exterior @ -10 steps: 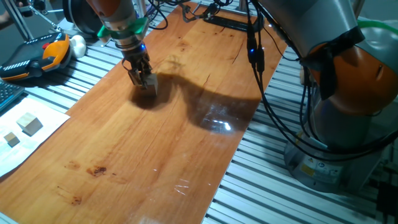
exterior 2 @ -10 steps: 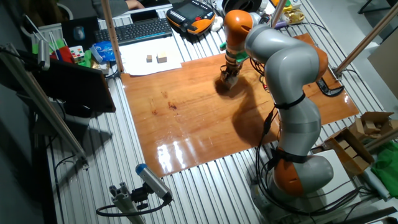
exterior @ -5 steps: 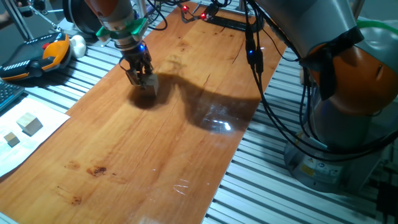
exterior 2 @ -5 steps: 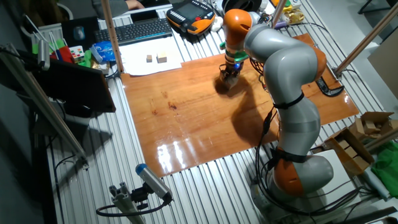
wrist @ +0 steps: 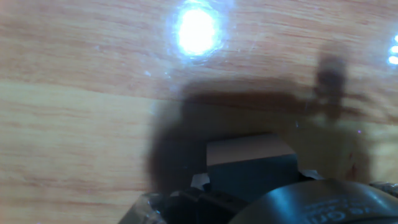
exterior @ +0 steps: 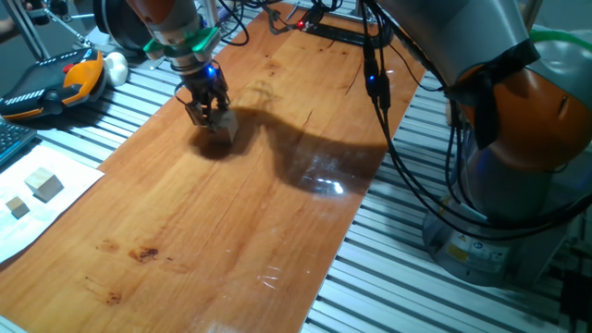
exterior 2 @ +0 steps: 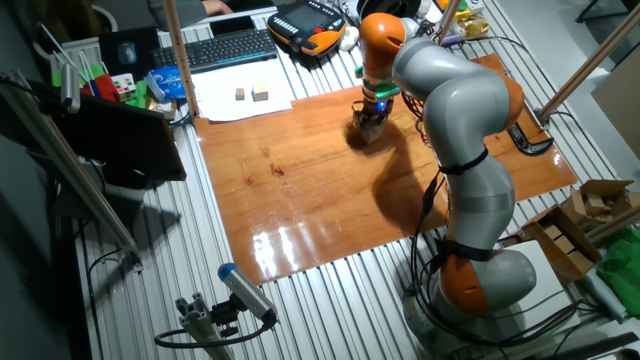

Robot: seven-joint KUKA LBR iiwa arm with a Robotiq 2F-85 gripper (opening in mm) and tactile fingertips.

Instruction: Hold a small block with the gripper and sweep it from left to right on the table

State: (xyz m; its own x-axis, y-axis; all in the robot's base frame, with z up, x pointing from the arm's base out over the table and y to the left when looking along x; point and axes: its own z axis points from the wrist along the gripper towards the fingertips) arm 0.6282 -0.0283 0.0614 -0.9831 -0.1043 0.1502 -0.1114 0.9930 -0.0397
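The small block (exterior: 222,122) is a light-tan wooden cube held between the black fingers of my gripper (exterior: 211,115), low on the reddish-brown table (exterior: 231,213) near its far left edge. The gripper's blue light glows above the fingers. In the other fixed view the gripper (exterior 2: 371,121) stands at the far side of the table (exterior 2: 300,190), and the block there can be made out between the fingers. In the hand view the block (wrist: 249,151) shows just past the gripper body, over its own dark shadow on the table (wrist: 74,112).
A paper sheet (exterior: 37,217) with a paler cream cube (exterior: 43,184) and a tiny pale cube (exterior: 17,207) lies left of the board. An orange-black pendant (exterior: 55,83) lies on the grey slats. Black cables (exterior: 398,139) hang at the board's right edge by the robot base (exterior: 518,157).
The gripper with the block has stayed in the same place. It has only turned a little.
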